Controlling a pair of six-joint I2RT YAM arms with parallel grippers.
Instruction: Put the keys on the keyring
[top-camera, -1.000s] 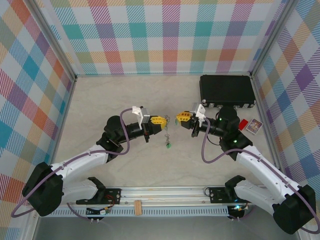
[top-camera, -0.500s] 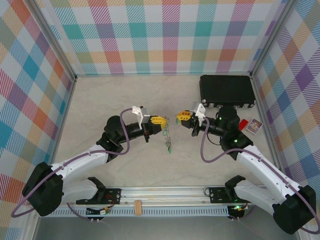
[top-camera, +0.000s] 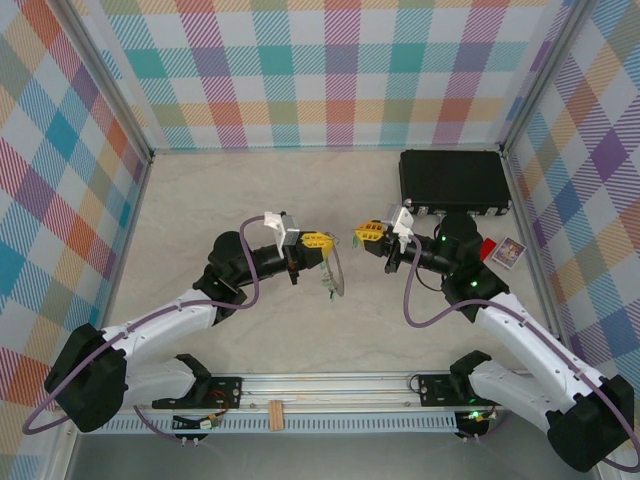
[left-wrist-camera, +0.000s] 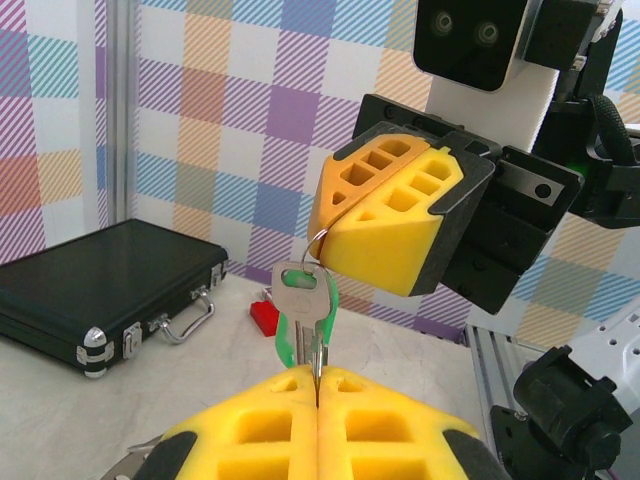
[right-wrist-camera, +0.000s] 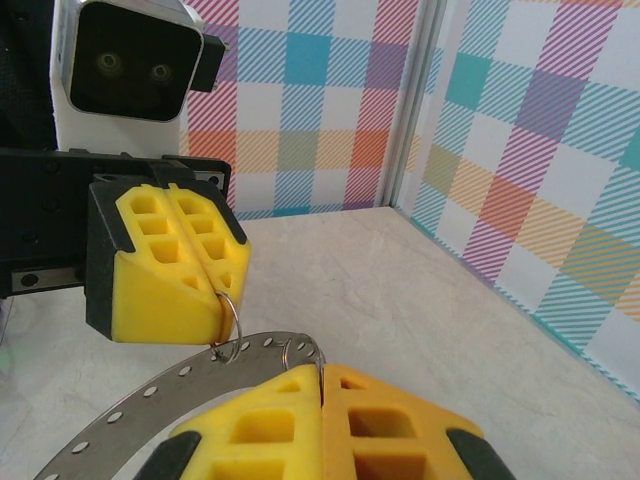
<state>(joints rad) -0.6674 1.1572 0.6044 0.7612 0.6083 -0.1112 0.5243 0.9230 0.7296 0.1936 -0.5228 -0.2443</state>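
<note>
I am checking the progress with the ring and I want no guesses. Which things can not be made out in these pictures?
Left wrist view: the tip of the key is hidden by the left end effector.
Right wrist view: the ring is cut off by the lower edge and partly hidden behind the right end effector.
Top view: the keys are too small to count.

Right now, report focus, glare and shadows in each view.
Top external: even, soft light, faint shadows on the table, small parts at centre hard to resolve. Left wrist: key sharp with a pale sheen, own jaws at the bottom edge slightly soft. Right wrist: keyring in focus, no harsh glare.
</note>
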